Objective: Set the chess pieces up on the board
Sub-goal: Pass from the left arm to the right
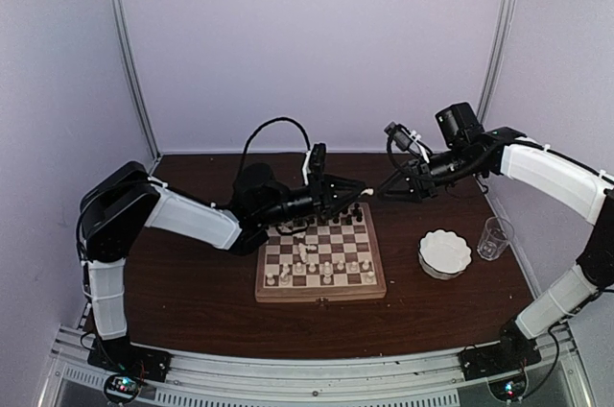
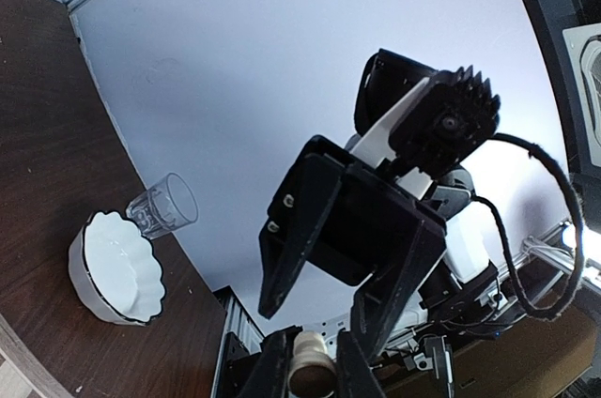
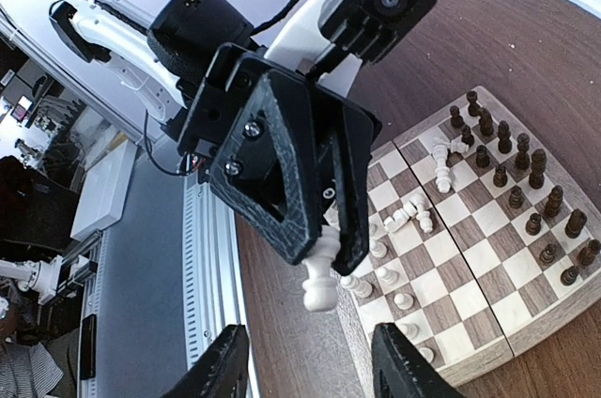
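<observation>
Left claw: Your left claw is pinching nearly shut on a white chess piece, gripping its base end while what looks like the head is sticking out past the fingertips.
Right claw: Your right claw is about half open and gripping nothing, facing the left claw tip to tip.
Why held so: This is reading as a mid-air hand-over. The low grip is leaving the head clear for the right claw to take.
Board: The board is lying on the desk, its far edge right below both claws.
Pieces: Dark pieces are standing in rows just under the claws. A few white ones are lying toppled at mid-board, nearer your arm bases.
Off board: A white bowl and a clear glass are sitting together, well off to the right claw's side.
Writing: Nothing readable is showing.
</observation>
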`<action>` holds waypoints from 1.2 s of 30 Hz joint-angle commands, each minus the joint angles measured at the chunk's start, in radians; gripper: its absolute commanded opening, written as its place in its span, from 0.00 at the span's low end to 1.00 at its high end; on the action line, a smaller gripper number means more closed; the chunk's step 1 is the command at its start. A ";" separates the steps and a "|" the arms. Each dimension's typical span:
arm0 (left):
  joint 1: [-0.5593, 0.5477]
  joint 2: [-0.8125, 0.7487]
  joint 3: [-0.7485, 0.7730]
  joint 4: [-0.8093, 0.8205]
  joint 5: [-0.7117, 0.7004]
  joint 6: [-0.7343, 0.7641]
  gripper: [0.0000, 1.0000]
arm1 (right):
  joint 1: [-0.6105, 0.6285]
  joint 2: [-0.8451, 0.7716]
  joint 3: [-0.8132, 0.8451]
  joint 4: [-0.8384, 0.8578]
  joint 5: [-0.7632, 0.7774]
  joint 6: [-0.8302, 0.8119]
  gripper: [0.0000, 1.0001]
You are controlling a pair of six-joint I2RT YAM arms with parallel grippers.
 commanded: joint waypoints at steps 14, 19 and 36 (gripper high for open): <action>-0.014 0.054 0.036 0.149 -0.021 -0.058 0.08 | 0.022 0.009 -0.005 0.110 -0.052 0.104 0.40; -0.015 0.057 0.036 0.153 -0.024 -0.062 0.08 | 0.023 0.014 -0.008 0.123 -0.064 0.114 0.32; -0.018 0.071 0.037 0.195 -0.040 -0.085 0.09 | 0.041 0.024 -0.004 0.127 -0.051 0.109 0.24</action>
